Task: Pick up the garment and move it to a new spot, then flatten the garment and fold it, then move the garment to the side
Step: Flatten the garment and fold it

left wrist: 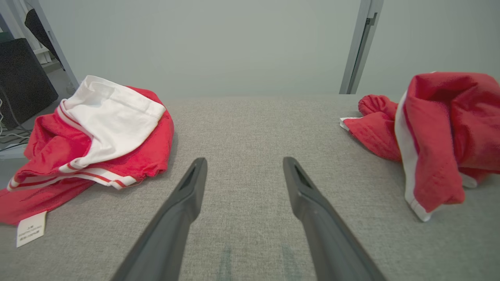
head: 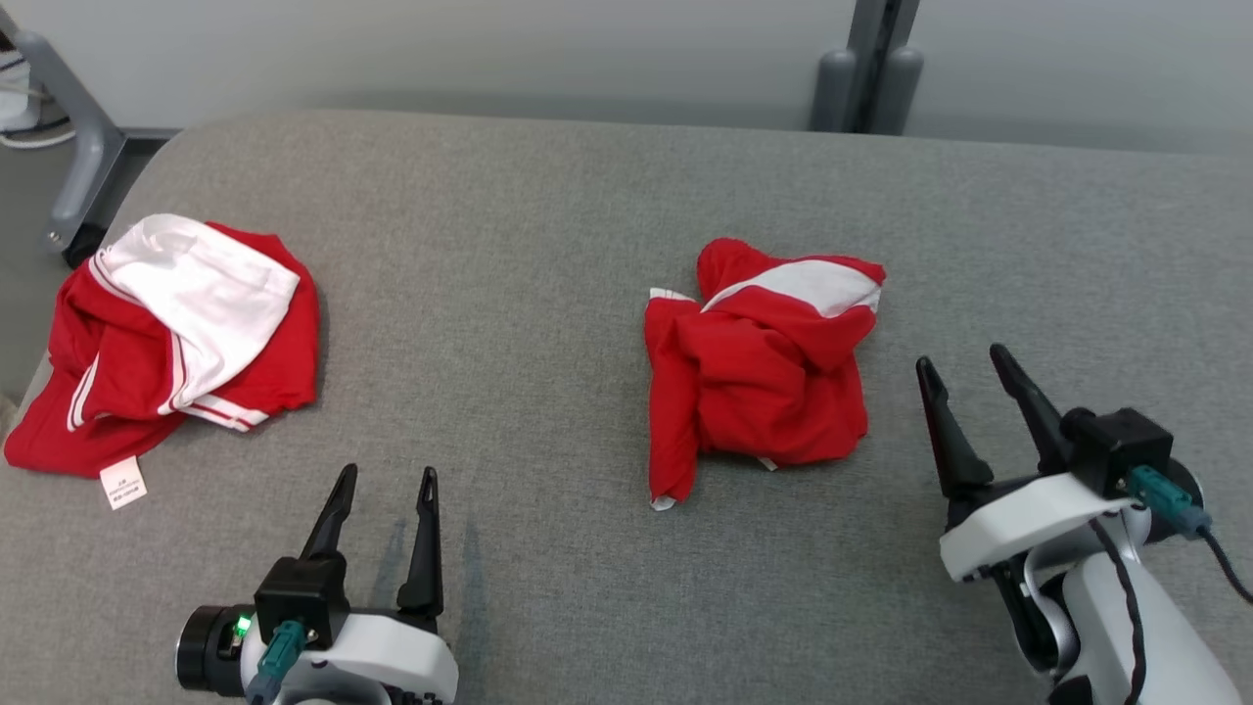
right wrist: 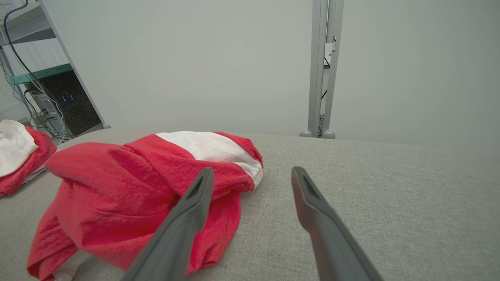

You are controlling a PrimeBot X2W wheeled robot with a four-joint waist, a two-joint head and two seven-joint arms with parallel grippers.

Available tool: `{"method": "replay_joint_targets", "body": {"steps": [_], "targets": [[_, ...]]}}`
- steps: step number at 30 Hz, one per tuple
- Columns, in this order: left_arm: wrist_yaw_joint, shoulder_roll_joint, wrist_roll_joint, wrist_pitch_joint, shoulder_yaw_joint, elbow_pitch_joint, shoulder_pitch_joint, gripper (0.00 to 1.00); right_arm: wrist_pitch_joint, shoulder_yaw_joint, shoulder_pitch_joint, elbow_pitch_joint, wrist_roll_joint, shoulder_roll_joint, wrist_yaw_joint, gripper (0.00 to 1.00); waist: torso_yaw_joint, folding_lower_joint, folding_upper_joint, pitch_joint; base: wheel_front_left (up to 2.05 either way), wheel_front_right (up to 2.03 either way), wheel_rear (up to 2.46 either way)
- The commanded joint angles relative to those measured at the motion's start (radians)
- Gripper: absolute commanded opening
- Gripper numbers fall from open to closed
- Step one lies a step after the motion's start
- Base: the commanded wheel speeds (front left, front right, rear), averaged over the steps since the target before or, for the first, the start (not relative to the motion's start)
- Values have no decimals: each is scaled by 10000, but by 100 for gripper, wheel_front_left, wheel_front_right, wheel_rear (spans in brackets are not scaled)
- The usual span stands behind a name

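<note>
The crumpled red-and-white cloth shirt (head: 759, 377) at frame centre looks light and limp, best pinched on its raised upper fold; left gripper (head: 388, 471) and right gripper (head: 959, 355) both gape wide

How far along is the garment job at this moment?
Done: nothing evident. The centre garment and the labelled garment at left both lie crumpled. In hand: nothing; left end effector and right end effector are open, empty. Left: pickup, flattening, folding, moving aside.
</note>
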Motion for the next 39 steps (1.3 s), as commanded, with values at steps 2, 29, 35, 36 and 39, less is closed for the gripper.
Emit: {"method": "replay_joint_targets", "body": {"steps": [2,29,35,36,39], "targets": [[102,35,-139,-5,-176,-49,-404,100,-49,-60,-620,352,126,-180,1,100,513,0,0,738,0,0,0],[325,34,-406,-5,-829,-75,-1166,100,-23,2113,-3907,4394,4450,-898,1,0,1304,0,0,1740,0,0,0],[282,34,-365,-5,-810,-18,-1031,100,-28,2035,-4176,3655,4321,-1083,1,0,1191,0,0,1381,0,0,0],[275,36,-350,-5,-802,-3,-979,100,-28,2000,-4264,3460,4213,-1089,1,0,1167,0,0,1285,0,0,0],[242,34,-328,-5,-788,58,-889,100,-28,2036,-4599,2867,3895,-962,1,0,1116,0,0,924,0,0,0]]}}
